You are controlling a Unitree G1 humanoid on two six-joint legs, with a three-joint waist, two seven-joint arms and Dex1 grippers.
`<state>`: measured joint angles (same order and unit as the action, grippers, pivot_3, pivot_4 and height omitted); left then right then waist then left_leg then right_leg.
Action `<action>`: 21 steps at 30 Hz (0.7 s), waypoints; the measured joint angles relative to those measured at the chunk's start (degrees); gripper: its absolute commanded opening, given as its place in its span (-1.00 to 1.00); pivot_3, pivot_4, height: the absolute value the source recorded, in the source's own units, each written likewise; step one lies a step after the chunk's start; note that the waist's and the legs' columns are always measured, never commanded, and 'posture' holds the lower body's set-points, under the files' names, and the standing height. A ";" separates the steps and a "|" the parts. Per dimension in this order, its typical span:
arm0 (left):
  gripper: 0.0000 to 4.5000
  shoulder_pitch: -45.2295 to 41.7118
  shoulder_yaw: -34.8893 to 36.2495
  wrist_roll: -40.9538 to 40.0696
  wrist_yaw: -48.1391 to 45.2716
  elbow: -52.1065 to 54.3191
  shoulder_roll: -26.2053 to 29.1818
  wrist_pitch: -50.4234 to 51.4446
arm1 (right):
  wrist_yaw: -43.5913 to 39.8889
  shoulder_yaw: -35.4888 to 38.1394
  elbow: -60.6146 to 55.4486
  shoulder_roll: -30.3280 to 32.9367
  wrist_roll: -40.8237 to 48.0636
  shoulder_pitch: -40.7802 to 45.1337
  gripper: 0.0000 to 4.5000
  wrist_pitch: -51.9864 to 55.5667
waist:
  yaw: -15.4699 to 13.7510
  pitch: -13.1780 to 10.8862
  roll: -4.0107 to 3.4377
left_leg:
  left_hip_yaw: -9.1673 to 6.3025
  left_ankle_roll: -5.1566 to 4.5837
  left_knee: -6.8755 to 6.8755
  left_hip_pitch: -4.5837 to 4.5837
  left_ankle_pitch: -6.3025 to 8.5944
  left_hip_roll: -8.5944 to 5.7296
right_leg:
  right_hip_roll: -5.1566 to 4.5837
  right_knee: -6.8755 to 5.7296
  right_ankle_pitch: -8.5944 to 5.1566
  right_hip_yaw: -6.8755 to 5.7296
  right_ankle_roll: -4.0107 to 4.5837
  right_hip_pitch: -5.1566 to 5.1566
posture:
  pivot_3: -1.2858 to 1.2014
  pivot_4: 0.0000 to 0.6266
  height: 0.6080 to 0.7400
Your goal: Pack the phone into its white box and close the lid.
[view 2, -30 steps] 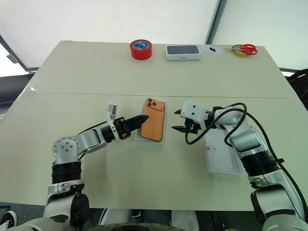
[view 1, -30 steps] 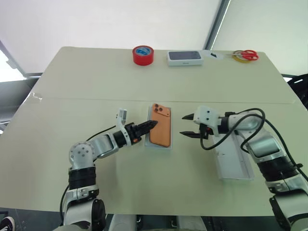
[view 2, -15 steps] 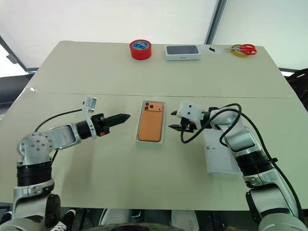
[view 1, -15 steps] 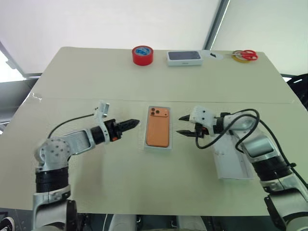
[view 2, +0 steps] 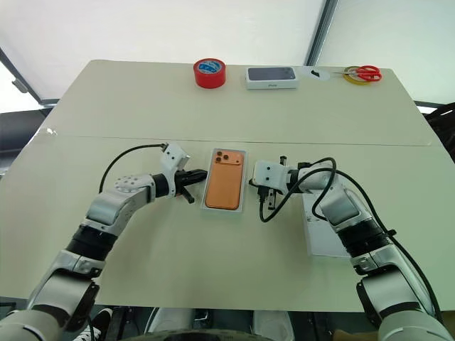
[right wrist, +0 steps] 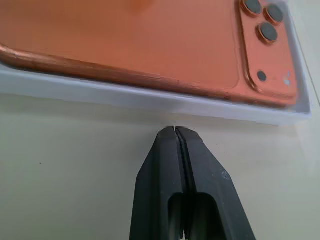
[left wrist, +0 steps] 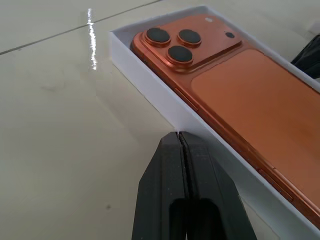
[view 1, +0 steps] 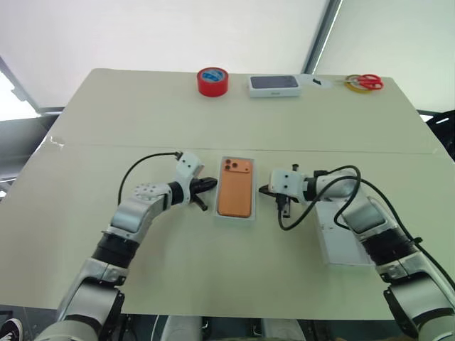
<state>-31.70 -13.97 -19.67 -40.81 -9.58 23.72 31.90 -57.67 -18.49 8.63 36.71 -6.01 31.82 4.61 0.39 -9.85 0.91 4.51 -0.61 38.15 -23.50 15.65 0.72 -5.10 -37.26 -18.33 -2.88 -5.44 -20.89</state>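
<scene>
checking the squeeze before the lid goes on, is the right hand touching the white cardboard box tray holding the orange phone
Apart. In the right wrist view, the shut right hand stops short of the white cardboard box tray; bare table shows between its tips and the wall.

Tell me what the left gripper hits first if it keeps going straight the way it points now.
Most likely the white box: the shut left gripper points at its near side wall, just short of it. The phone lies in the box right behind that wall. Whether the tips already touch the wall is unclear.

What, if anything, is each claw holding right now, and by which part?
Nothing is held. The left claw and right claw are both shut on nothing, their tips beside opposite long walls of the white box holding the phone.
</scene>
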 measured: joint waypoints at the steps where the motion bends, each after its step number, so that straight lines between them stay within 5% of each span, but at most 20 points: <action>1: -0.98 -0.10 -0.21 0.06 -1.65 0.15 0.29 0.72 | -0.57 0.51 -0.31 0.25 0.43 -0.40 -1.00 0.45 | 0.01 0.00 0.00 | -0.01 0.00 0.00 0.00 0.00 0.01 | 0.01 0.00 0.00 0.00 0.00 0.00 | 0.03 -0.52 0.84; 12: -0.98 -0.28 -5.15 0.35 -11.83 1.88 -5.43 5.11 | -8.53 8.16 -15.80 13.88 6.41 -15.49 -1.00 5.88 | -1.53 0.01 -0.03 | -0.10 -0.21 0.15 -0.01 0.12 -0.05 | -0.13 0.06 0.00 -0.08 0.00 0.19 | 0.03 -0.52 0.84; 21: -0.98 0.46 -8.27 2.23 -14.76 2.71 -7.97 3.73 | -9.22 12.51 -19.25 18.48 8.02 -21.73 -1.00 6.71 | -1.19 0.03 -0.08 | -0.16 -0.21 0.13 0.03 0.12 -0.03 | -0.18 0.07 -0.01 -0.08 0.01 0.20 | 0.03 -0.52 0.84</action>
<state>-31.25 -22.25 -17.44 -55.57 -6.87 15.75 35.64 -66.89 -5.98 -10.62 55.19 2.01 10.10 11.33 -0.81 -9.83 0.83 4.35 -0.82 38.28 -23.47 15.77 0.68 -5.28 -37.19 -18.33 -2.95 -5.42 -20.68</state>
